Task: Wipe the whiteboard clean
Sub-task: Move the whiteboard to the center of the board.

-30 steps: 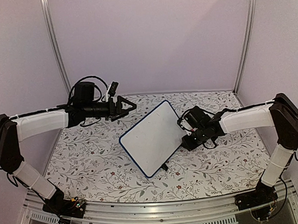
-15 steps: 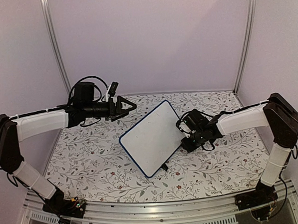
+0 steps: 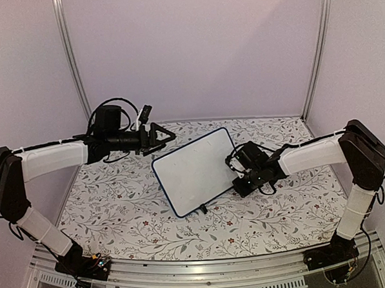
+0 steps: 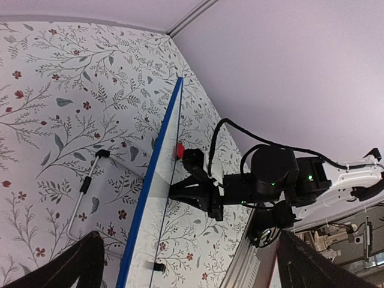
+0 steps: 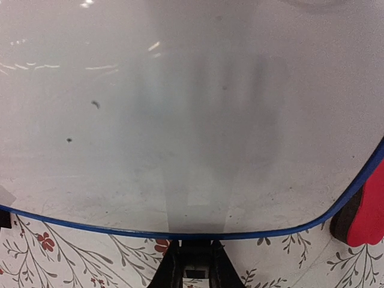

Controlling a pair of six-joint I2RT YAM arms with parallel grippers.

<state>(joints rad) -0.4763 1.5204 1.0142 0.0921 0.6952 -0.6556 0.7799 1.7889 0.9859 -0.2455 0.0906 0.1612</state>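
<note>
Moved: the whiteboard (image 3: 195, 173) has swung level and shifted toward the left arm.
Whiteboard: propped up at the middle of the desk (image 3: 119, 219).
Right gripper (image 5: 192, 255): pressed together, tips at the board's blue frame.
Left gripper (image 3: 169, 135): spread wide, apart from the board.

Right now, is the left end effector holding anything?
No, in the top view the left end effector stands open with nothing between its fingers, hovering apart from the whiteboard.
</note>
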